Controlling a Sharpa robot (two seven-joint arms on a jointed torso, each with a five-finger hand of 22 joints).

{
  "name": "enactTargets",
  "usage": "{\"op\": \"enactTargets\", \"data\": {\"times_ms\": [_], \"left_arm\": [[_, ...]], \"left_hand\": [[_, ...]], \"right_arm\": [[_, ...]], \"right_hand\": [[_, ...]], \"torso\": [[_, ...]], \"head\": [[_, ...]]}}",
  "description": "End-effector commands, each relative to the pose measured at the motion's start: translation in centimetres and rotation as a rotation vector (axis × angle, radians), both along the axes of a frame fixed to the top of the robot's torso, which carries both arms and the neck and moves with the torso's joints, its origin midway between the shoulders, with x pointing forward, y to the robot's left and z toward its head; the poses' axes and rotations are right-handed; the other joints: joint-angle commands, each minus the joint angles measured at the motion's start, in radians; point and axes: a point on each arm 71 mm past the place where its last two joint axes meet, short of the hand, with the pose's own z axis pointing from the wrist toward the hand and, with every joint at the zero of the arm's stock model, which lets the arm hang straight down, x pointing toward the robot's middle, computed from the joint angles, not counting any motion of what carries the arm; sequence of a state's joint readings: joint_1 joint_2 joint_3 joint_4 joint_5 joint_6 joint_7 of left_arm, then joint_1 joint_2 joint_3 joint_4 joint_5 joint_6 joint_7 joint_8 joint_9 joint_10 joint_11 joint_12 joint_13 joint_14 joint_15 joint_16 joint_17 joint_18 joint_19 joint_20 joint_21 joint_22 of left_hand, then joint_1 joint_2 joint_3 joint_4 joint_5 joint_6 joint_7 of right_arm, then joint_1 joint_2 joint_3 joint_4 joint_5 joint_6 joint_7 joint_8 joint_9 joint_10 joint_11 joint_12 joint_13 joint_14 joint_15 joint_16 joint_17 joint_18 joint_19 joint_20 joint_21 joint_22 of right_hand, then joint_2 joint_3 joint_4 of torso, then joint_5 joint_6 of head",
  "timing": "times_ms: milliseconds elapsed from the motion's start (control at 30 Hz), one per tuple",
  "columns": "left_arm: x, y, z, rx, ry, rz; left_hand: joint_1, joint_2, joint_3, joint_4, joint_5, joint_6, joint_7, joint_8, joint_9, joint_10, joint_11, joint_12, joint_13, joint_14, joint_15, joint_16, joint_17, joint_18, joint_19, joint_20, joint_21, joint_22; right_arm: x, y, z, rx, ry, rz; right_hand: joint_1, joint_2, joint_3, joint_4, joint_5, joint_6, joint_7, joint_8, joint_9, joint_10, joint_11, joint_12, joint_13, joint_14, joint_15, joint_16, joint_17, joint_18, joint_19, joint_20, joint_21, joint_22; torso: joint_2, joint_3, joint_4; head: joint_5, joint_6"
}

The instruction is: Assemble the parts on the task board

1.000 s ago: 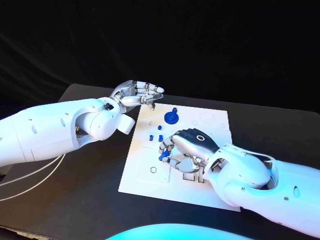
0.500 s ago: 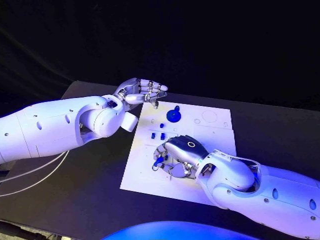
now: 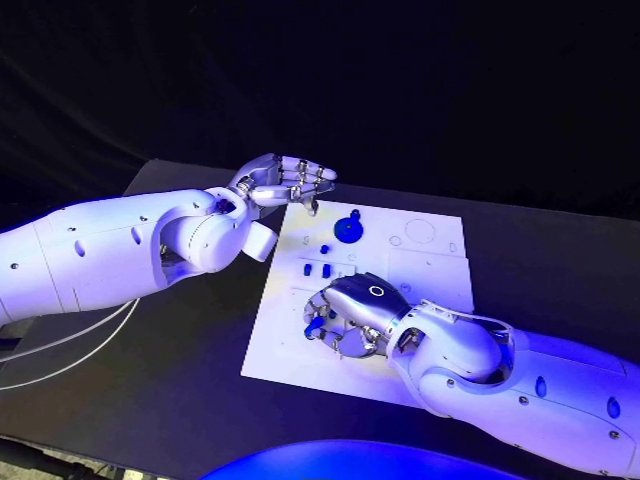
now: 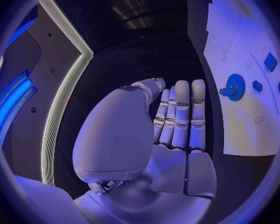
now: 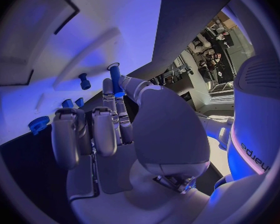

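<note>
The white task board (image 3: pixel 421 265) lies in the middle of the black table. A blue gear (image 3: pixel 348 232) stands in its far part, with small blue pieces (image 3: pixel 316 269) nearer the middle. My right hand (image 3: pixel 355 312) is low over the board's near-left part and pinches a blue peg (image 5: pixel 115 79) between thumb and finger; the peg (image 3: pixel 317 322) points down at the board. My left hand (image 3: pixel 284 184) hovers off the board's far-left corner, fingers nearly straight, holding nothing. The left wrist view shows the gear (image 4: pixel 234 87) and the board (image 4: pixel 239 129) beside that hand (image 4: pixel 171 119).
A second blue peg (image 5: pixel 84 80) stands in the board ahead of my right hand, with small blue pieces (image 5: pixel 72 102) and the gear (image 5: pixel 37 124) nearby. Black table (image 3: pixel 176 370) surrounds the board. My right forearm (image 3: pixel 522 385) covers the board's near-right corner.
The head camera has shifted. My right hand has edged slightly toward the board's near-left part with the peg still pinched. The left hand stays where it was.
</note>
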State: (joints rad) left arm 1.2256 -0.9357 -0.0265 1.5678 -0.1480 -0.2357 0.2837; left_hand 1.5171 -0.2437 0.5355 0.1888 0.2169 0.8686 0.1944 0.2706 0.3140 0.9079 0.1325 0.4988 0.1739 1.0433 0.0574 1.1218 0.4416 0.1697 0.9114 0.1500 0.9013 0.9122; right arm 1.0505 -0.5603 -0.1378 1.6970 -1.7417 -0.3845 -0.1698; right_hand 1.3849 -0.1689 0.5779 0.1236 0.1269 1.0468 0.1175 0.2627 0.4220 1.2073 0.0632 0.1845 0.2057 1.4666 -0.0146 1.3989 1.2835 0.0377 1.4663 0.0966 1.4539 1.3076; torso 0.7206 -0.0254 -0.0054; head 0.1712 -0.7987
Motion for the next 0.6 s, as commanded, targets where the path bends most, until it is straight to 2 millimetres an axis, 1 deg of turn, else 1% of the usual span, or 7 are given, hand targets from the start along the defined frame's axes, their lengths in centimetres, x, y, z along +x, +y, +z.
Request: {"op": "enactTargets", "data": {"times_ms": [33, 600], "left_arm": [[-0.05, -0.15, 0.08, -0.01, 0.0, -0.01], [-0.09, 0.01, 0.08, -0.008, 0.002, -0.008]], "left_hand": [[-0.003, -0.002, 0.005, -0.002, 0.002, -0.004, 0.001, -0.003, 0.0, -0.008, -0.001, 0.002, -0.001, -0.002, -0.003, -0.004, -0.001, 0.015, -0.001, -0.001, -0.003, -0.001], [-0.004, -0.001, 0.007, -0.004, 0.001, -0.003, 0.001, -0.003, 0.001, -0.009, -0.001, 0.004, -0.002, -0.002, -0.003, -0.005, -0.003, 0.015, 0.0, -0.001, -0.003, -0.001]], "right_arm": [[-0.1, 0.0, -0.42, -0.044, -0.001, 0.017], [-0.1, -0.03, -0.74, -0.111, -0.018, 0.015]], "right_hand": [[0.012, 0.002, -0.001, -0.005, 0.007, 0.0, 0.007, 0.001, 0.019, 0.001, -0.005, 0.0, 0.001, 0.046, -0.004, -0.001, -0.001, -0.009, 0.047, -0.01, -0.005, 0.218], [0.01, 0.001, -0.002, -0.007, 0.007, -0.001, 0.008, 0.002, 0.02, 0.001, -0.004, -0.001, 0.002, 0.045, -0.003, -0.002, -0.002, -0.01, 0.048, -0.009, -0.004, 0.219]], "torso": [[-0.001, -0.0007, -0.0002], [0.0, -0.0011, -0.0001]], "head": [[0.001, -0.001], [0.005, -0.002]]}}
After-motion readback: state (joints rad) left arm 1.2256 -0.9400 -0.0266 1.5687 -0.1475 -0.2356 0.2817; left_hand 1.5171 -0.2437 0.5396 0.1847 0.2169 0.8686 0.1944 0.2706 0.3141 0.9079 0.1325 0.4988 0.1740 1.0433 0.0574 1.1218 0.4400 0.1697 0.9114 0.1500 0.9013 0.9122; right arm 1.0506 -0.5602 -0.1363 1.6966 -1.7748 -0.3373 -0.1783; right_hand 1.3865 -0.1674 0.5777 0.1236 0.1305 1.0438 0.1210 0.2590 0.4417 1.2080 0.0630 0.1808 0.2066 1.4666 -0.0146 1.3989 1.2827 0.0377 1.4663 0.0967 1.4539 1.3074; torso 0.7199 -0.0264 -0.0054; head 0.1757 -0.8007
